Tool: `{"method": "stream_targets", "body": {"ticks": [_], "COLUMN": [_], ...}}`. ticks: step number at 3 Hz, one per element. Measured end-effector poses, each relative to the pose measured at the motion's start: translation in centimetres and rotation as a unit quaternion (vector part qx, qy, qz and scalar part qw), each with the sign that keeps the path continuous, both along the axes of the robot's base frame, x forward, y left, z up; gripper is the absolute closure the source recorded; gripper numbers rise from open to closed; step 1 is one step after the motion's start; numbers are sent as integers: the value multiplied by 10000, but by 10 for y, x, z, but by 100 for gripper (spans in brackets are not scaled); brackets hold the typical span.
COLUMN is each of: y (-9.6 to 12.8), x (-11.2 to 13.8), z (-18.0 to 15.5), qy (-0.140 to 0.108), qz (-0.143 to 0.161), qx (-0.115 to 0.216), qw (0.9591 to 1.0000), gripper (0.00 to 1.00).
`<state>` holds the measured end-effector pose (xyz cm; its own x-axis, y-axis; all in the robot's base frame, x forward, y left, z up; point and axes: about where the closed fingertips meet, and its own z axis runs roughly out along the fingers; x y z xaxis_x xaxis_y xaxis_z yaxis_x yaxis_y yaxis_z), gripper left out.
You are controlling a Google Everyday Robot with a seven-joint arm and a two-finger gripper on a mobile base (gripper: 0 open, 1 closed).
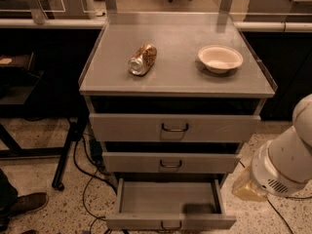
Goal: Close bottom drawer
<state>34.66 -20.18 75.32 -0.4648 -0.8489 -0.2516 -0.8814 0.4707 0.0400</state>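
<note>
Well, my gripper (247, 189) hangs low on the right side of the view, just off the front right corner of the bottom drawer (146, 222) and apart from it. Whether it is open or closed I cannot tell, since the pale arm (287, 165) crowds that corner. I judge it is parked there to come round in front of the panel for a push.

That drawer is the lowest of three and stands pulled well out, nothing visible inside, its small handle (170, 225) at the centre of the front. Above it the middle drawer (170, 163) and top drawer (174, 127) sit nearly flush.

On the bench (185, 79) lie a tipped can (143, 60) and a bowl (220, 58) — both well apart from my work, so a gentle push should not disturb them.
</note>
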Motion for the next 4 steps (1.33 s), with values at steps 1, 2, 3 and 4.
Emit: {"method": "stream_targets", "body": {"ticks": [1, 2, 3, 4], "y": [0, -3, -17, -36], "x": [3, -1, -3, 8], "z": [5, -21, -69, -123], "qy": [-56, 110, 212, 216], "qz": [5, -88, -337, -642], "qx": [1, 186, 224, 174], "qw": [10000, 9997, 9990, 9976], "gripper": [100, 100, 100, 100]}}
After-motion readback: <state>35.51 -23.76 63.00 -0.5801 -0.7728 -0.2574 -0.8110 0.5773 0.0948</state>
